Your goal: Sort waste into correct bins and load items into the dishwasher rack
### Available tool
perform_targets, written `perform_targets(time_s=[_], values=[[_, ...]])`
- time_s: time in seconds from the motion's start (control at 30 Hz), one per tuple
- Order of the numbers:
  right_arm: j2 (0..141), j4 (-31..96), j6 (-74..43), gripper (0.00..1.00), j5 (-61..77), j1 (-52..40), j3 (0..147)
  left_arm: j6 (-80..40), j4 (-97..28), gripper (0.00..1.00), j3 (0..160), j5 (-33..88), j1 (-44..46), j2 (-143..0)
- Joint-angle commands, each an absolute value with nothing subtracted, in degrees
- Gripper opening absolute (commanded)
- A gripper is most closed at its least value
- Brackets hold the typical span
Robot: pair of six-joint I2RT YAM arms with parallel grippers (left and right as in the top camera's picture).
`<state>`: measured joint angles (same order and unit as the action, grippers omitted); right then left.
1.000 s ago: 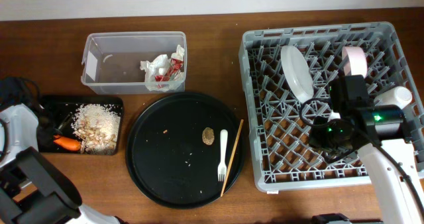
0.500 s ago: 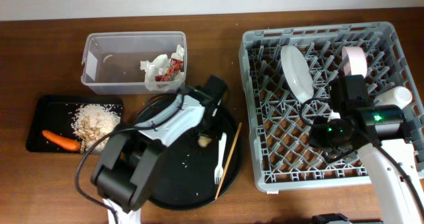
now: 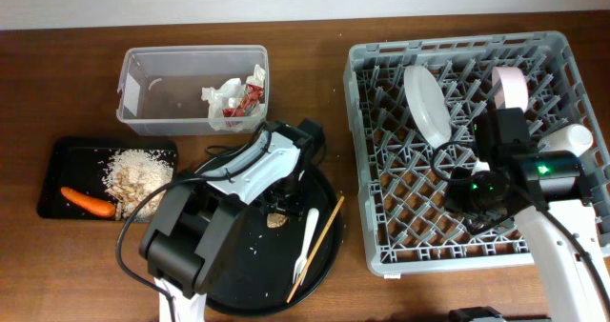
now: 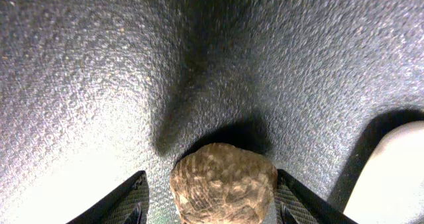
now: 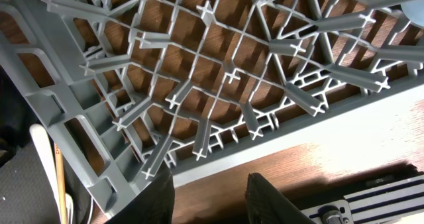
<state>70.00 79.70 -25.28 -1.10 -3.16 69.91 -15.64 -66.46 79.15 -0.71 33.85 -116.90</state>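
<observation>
The small brown lump [image 3: 277, 220] lies on the round black tray [image 3: 238, 274]. In the left wrist view the lump [image 4: 224, 183] sits between my left gripper's [image 4: 212, 187] open fingers, with a gap on the left side. From above, my left gripper [image 3: 283, 206] is right over it. A white fork [image 3: 307, 241] and a chopstick [image 3: 317, 249] lie beside the lump. My right gripper [image 5: 211, 201] is open and empty, hovering over the grey dishwasher rack [image 3: 376, 227], which holds a white plate [image 3: 427, 103], a pink bowl [image 3: 510, 89] and a white cup [image 3: 572, 136].
The clear tub [image 3: 157, 93] at the back left holds tissues and red wrappers [image 3: 236, 98]. The shallow black tray [image 3: 57, 165] at the left holds rice [image 3: 138, 177] and a carrot [image 3: 88, 203]. My left arm spans the round tray's left half. No light blue cup shows.
My left arm swung in from the far left and lowered its gripper around the brown lump. The lump, fork and chopstick shifted toward the front left. The right arm has not moved.
</observation>
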Motion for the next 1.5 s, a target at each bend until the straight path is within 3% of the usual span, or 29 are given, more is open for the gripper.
perform_targets(time_s=[0.0, 0.03, 0.13, 0.17, 0.27, 0.33, 0.43, 0.5, 0.6, 0.77, 0.8, 0.87, 0.9, 0.97, 1.1, 1.17, 1.23, 1.4, 1.47], values=[[69.3, 79.75, -25.36, 0.4, -2.22, -3.38, 69.78, -15.77, -66.59, 0.57, 80.07, -1.28, 34.26, -117.3], [69.3, 79.94, -25.34, 0.4, -2.22, -3.38, 69.78, -15.77, -66.46, 0.49, 80.05, -1.28, 34.46, -117.3], [69.3, 80.01, -25.34, 0.4, -2.22, -3.38, 69.78, -15.77, -66.48, 0.41, 79.77, -1.23, 34.52, -117.32], [69.3, 80.14, -25.34, 0.4, -2.2, -3.38, 69.78, -15.77, -66.52, 0.3, 79.61, -1.26, 34.52, -117.3], [69.3, 80.14, -25.34, 0.4, -2.22, -3.38, 69.78, -15.49, -66.52, 0.28, 79.55, -1.32, 34.5, -117.3], [69.3, 80.16, -25.32, 0.4, -2.22, -3.38, 69.78, -15.33, -67.92, 0.17, 81.65, -3.95, 33.56, -116.9], [69.3, 80.14, -24.45, 0.4, -2.22, -3.38, 69.78, -15.31, -69.8, 0.17, 83.94, -8.99, 28.8, -109.38], [69.3, 80.14, -24.45, 0.4, -2.22, -3.38, 69.78, -15.33, -69.76, 0.17, 83.94, -9.08, 22.39, -103.48], [69.3, 80.16, -24.45, 0.4, -2.2, -3.38, 69.78, -15.35, -66.22, 0.13, 83.72, -8.88, 1.26, -99.79], [69.3, 80.2, -24.45, 0.4, -2.17, -3.38, 69.78, -15.33, -58.35, 0.13, 83.68, -8.67, -18.09, -100.4], [69.3, 80.34, -24.47, 0.4, -2.17, -3.38, 69.78, -15.35, -57.28, 0.13, 83.68, -8.64, -21.19, -100.62], [69.3, 80.6, -24.47, 0.4, -2.17, -3.38, 69.8, -15.35, -56.34, 0.31, 83.68, -8.62, -24.36, -100.66], [69.3, 80.71, -24.47, 0.4, -2.17, -3.38, 69.78, -15.35, -56.16, 0.32, 83.68, -8.64, -24.91, -100.66], [69.3, 80.82, -24.45, 0.4, -2.17, -3.38, 69.8, -15.35, -55.94, 0.49, 83.68, -8.64, -25.04, -100.66], [69.3, 80.82, -24.47, 0.4, -2.17, -3.38, 69.78, -15.35, -56.55, 0.51, 83.68, -6.92, -25.02, -100.66], [69.3, 80.82, -24.47, 0.4, -2.17, -3.38, 69.78, -15.33, -57.56, 0.56, 83.68, -3.81, -24.47, -100.66], [69.3, 80.79, -24.47, 0.45, -2.13, -3.38, 69.78, -15.31, -58.24, 0.57, 83.68, -1.28, -22.11, -100.66], [69.3, 80.82, -24.21, 0.46, -1.5, -3.38, 69.78, -10.96, -62.15, 0.58, 83.61, 2.52, -1.26, -100.66], [69.3, 80.64, -21.23, 0.46, 6.5, -4.12, 69.8, -11.0, -66.87, 0.61, 83.61, -1.26, 4.4, -100.66]])
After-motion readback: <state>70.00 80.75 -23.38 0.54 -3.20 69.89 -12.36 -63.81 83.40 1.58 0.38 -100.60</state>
